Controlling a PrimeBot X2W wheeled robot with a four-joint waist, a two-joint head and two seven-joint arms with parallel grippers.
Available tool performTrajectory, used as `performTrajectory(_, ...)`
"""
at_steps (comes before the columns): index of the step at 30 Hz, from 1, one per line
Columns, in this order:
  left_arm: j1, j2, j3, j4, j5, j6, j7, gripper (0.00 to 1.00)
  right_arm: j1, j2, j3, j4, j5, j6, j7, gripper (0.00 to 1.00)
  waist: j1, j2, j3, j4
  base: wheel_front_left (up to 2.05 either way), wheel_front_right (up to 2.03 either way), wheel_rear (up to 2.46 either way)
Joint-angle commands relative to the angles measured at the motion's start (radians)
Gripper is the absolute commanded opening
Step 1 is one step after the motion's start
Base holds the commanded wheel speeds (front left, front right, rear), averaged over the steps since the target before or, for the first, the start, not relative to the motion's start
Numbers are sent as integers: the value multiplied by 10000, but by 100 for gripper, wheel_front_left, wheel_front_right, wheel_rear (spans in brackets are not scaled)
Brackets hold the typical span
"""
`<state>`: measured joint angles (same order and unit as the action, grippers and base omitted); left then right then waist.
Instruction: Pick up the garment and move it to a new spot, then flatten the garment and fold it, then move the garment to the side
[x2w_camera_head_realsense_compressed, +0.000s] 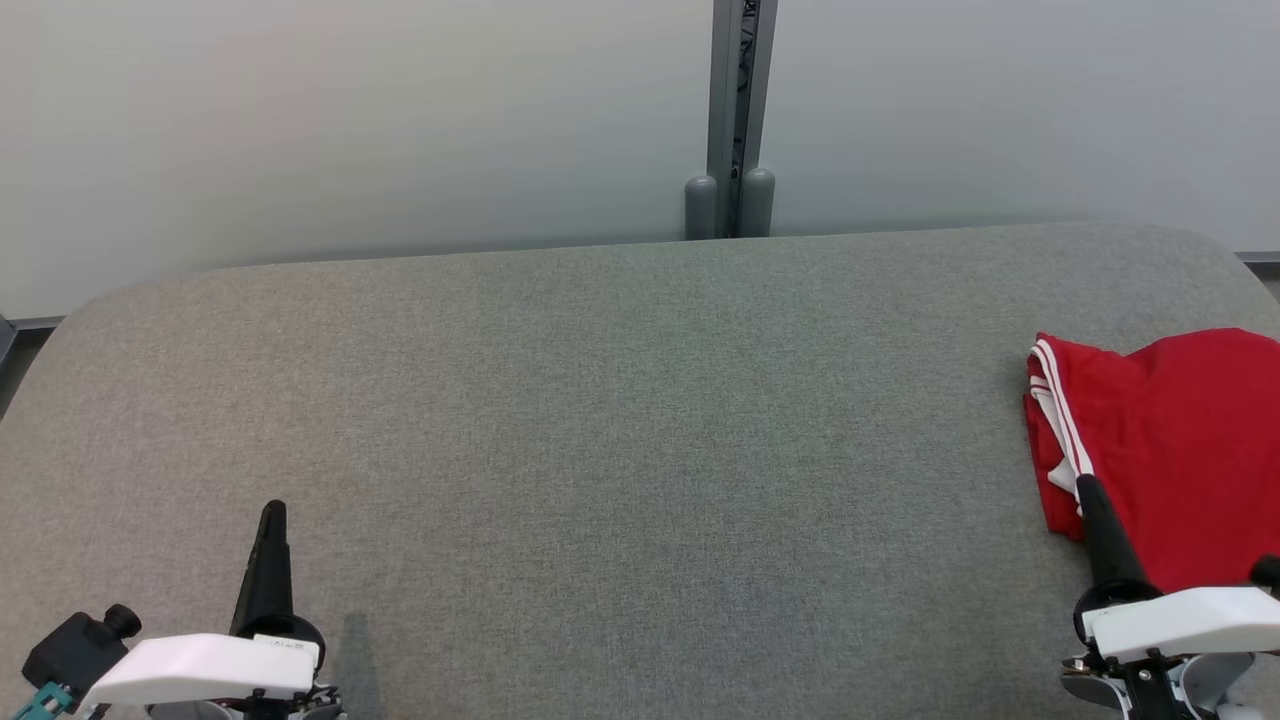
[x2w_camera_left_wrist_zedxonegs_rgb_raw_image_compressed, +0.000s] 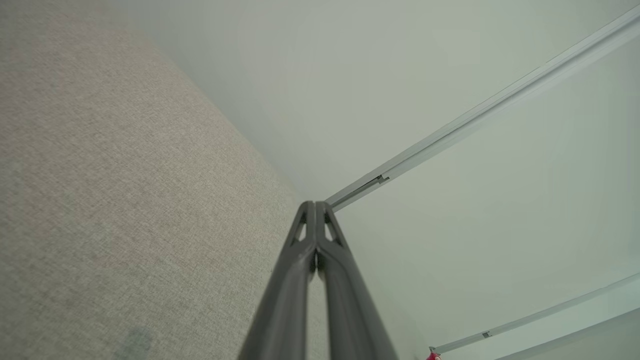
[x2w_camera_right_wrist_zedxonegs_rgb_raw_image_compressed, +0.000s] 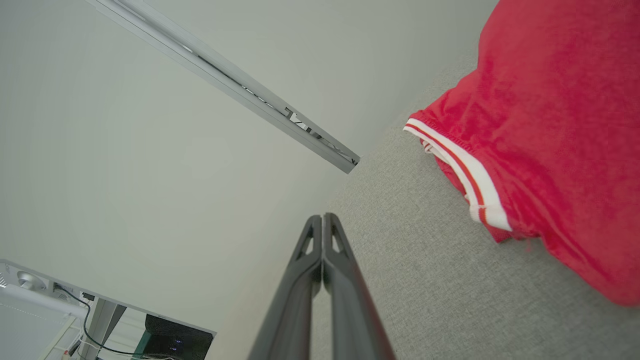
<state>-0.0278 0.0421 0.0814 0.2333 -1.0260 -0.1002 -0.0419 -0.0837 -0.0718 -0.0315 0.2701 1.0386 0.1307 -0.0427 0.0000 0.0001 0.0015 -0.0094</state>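
The garment (x2w_camera_head_realsense_compressed: 1170, 440) is red with white trim, folded and lying at the right edge of the grey table (x2w_camera_head_realsense_compressed: 600, 420); its right part runs out of the head view. In the right wrist view the garment (x2w_camera_right_wrist_zedxonegs_rgb_raw_image_compressed: 550, 125) lies to the right of my fingers, with the white band facing them. My right gripper (x2w_camera_head_realsense_compressed: 1087, 487) is shut and empty, its tips over the garment's near left corner; the right gripper (x2w_camera_right_wrist_zedxonegs_rgb_raw_image_compressed: 322, 216) shows its two fingers pressed together. My left gripper (x2w_camera_head_realsense_compressed: 273, 508) rests shut and empty at the table's lower left, and the left gripper (x2w_camera_left_wrist_zedxonegs_rgb_raw_image_compressed: 315, 202) points toward the wall.
A pale wall with a grey vertical post (x2w_camera_head_realsense_compressed: 738, 120) stands behind the table. The table's corners are rounded. A desk with cables and a dark device (x2w_camera_right_wrist_zedxonegs_rgb_raw_image_compressed: 170, 340) appears low in the right wrist view.
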Motion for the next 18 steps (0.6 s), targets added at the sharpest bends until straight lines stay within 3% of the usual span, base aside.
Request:
performTrajectory(1, -298, 72, 56, -96, -241, -60, 53, 0, -241, -46, -88, -147, 231, 0, 60, 0, 0, -1, 0, 2, 0, 0, 0)
performTrajectory(18, -487, 83, 148, -33, -1955, -153, 517, 0, -251, 32, -321, -197, 1907, 0, 536, 0, 0, -1, 4, 24, 0, 0, 0)
